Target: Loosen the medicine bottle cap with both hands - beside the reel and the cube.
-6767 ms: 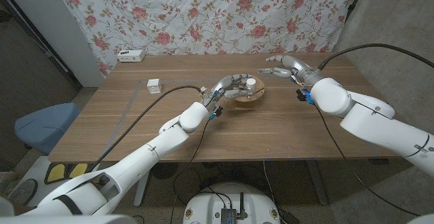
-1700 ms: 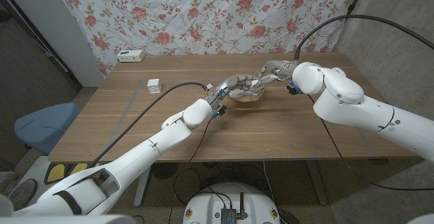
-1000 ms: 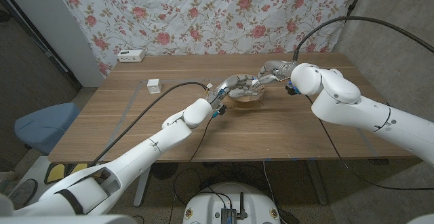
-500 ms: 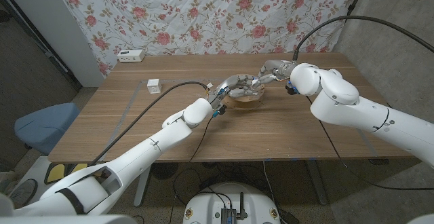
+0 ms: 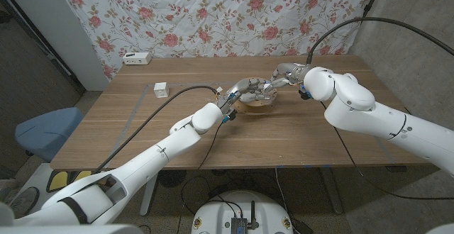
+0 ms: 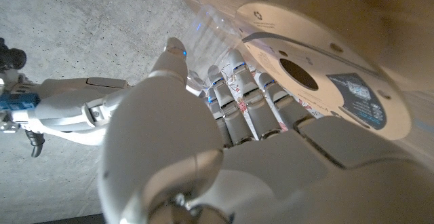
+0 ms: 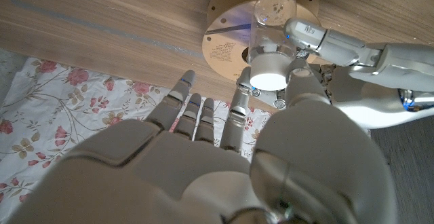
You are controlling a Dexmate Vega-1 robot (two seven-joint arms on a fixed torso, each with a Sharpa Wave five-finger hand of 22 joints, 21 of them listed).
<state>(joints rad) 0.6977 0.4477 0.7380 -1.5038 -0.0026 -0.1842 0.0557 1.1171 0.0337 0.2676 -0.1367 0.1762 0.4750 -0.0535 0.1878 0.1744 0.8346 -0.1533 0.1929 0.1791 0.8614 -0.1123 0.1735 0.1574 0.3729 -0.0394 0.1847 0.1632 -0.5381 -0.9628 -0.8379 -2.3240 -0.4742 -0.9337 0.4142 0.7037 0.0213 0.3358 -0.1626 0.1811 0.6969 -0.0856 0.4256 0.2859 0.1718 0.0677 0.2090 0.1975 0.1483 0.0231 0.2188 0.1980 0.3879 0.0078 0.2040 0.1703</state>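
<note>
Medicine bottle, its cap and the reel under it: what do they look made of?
Medicine bottle: clear plastic by the look, glossy; the reel shows through its wall. Glass can't be ruled out.
Cap: white, opaque, matte, probably plastic.
Reel: flat pale disc with small holes near its rim and a printed label; likely plastic or coated card.
Left hand grips the bottle; right hand reaches toward the cap.

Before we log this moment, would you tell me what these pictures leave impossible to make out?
- Medicine bottle in the head view: hidden by both hands.
- Right hand at the cap: the right wrist view cannot settle whether it already touches.
- Reel label print: too small.
- Cube: too small for detail.
</note>
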